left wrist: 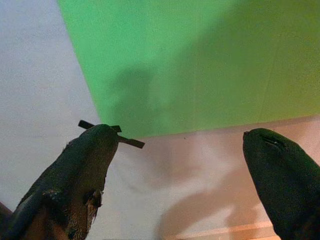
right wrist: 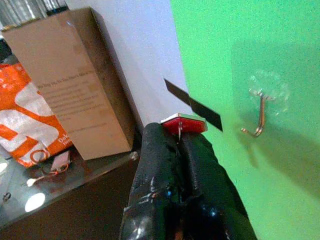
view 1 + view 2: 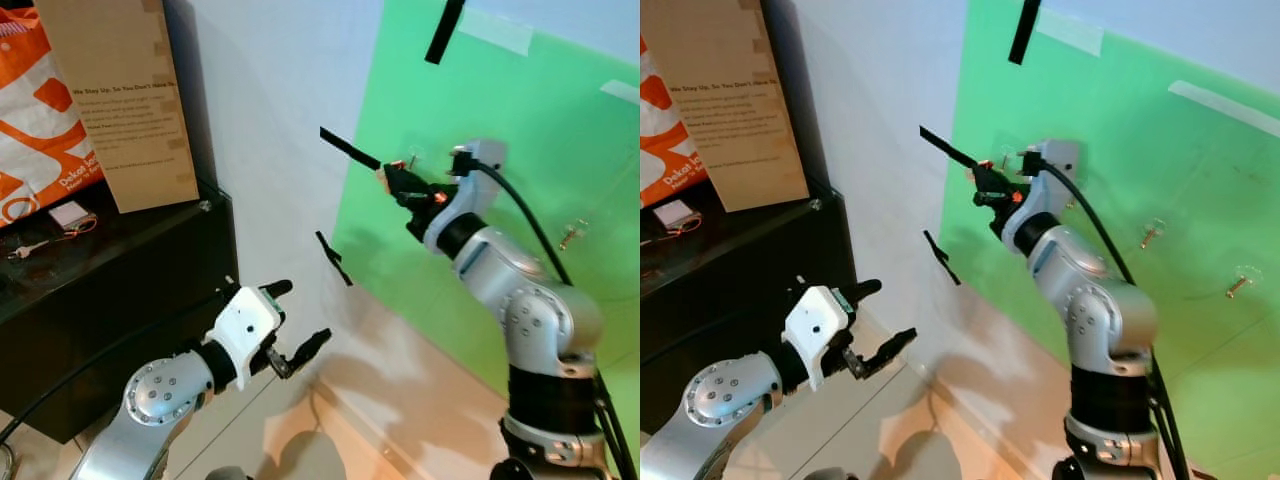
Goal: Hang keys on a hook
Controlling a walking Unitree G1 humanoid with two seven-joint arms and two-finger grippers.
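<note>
My right gripper (image 3: 388,177) is raised against the green board (image 3: 520,90), shut on a small red key tag (image 2: 183,123) that sticks out past its fingertips. A clear stick-on metal hook (image 2: 258,118) sits on the board just beyond the tag, a short gap away. The keys themselves are hidden by the fingers. My left gripper (image 3: 302,313) hangs low in front of the black cabinet, open with nothing between its fingers (image 1: 90,165).
Two more hooks (image 3: 1153,233) (image 3: 1237,283) sit further right on the board. Black tape strips (image 3: 348,150) hold its edge to the white wall. The black cabinet (image 3: 150,260) carries an orange bag (image 3: 40,110), a cardboard box (image 3: 125,100) and another key set (image 3: 28,247).
</note>
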